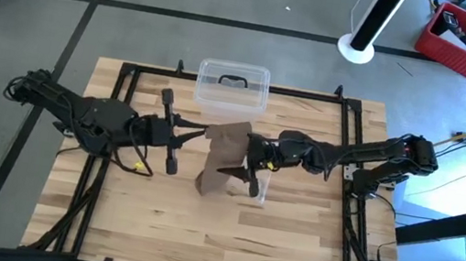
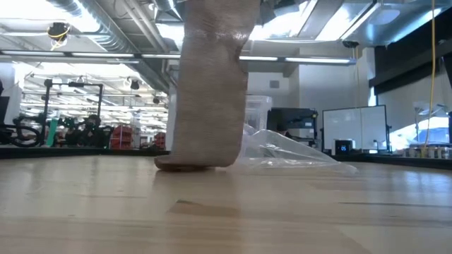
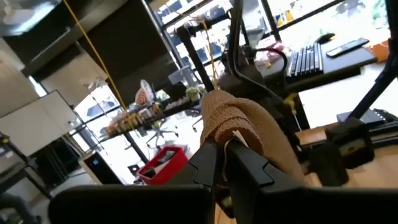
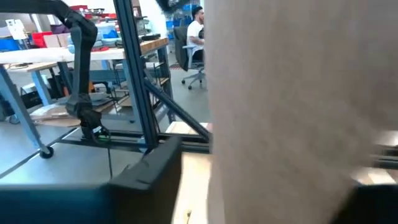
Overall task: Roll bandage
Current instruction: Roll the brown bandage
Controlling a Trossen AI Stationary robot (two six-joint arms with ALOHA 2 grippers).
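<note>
Bandage [image 1: 228,153] hangs as a brown strip over the middle of the tabletop [image 1: 290,241], its upper end held up between the two arms and its lower end resting on the wood, as the low view shows. Our left gripper [image 3: 222,155] has its jaws closed on a bunched fold at the top of the bandage; in the left wrist view the fabric bulges out just past the dark fingertips. Our right gripper [image 1: 250,172] sits right beside the strip on its other side, and in the right wrist view the fabric fills the space ahead of it; those jaws are open. Behind the bandage lie a crinkled clear bag [image 2: 289,154] and a clear plastic box [image 1: 232,87].
</note>
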